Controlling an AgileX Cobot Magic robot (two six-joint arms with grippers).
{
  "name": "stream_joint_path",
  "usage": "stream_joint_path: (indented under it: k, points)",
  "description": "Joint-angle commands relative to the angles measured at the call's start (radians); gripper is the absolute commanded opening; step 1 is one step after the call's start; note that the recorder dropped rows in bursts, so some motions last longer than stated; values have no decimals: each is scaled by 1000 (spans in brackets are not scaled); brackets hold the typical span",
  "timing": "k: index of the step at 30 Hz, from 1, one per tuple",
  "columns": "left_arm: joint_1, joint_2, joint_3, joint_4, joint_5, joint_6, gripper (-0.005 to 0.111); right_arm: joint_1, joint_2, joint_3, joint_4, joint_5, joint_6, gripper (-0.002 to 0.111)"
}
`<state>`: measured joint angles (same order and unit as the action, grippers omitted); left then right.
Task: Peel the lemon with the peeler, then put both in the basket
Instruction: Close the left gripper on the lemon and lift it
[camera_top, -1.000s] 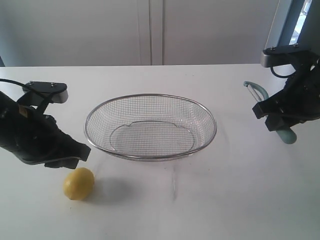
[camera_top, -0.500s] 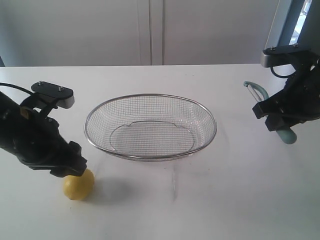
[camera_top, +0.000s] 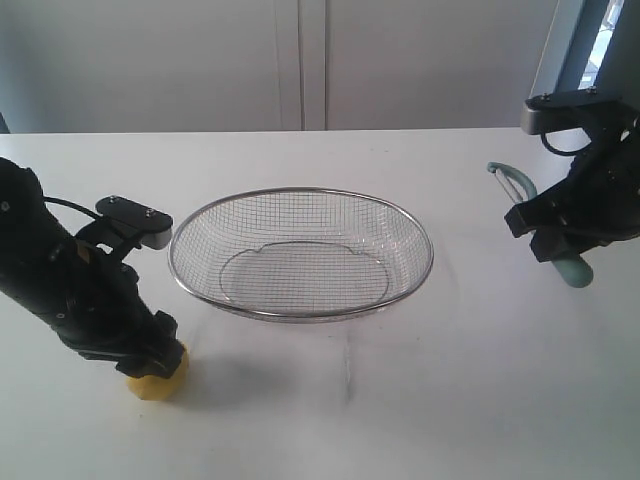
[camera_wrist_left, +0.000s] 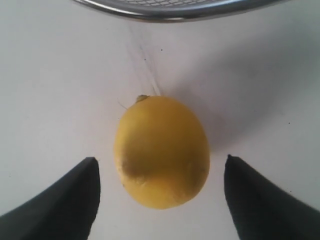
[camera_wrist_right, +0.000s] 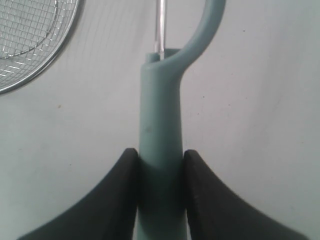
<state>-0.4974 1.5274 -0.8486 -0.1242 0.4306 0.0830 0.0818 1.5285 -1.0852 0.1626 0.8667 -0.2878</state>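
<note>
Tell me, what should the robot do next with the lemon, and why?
Probably close the left jaws on the lemon: it lies between them with a gap on each side, untouched, while the right jaws grip the peeler.

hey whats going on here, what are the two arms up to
A two-arm robot is setting up to peel a lemon. The left gripper hangs low over the lemon, which lies on the table in front of the basket. Its jaws are open on either side of the fruit, not closed on it. The right gripper is shut on the handle of the peeler, off to the basket's right. The lemon looks unpeeled, and neither item is in the basket.
</note>
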Motion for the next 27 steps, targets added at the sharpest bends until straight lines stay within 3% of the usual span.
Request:
stream_joint_path:
  k: [1, 27]
  points:
    - [-6, 30, -2, -1, -19, 5, 73, 2, -10, 0, 1, -10, -3, 0]
    - [-6, 126, -2, -9, -44, 5, 73, 2, -10, 0, 5, -24, -3, 0]
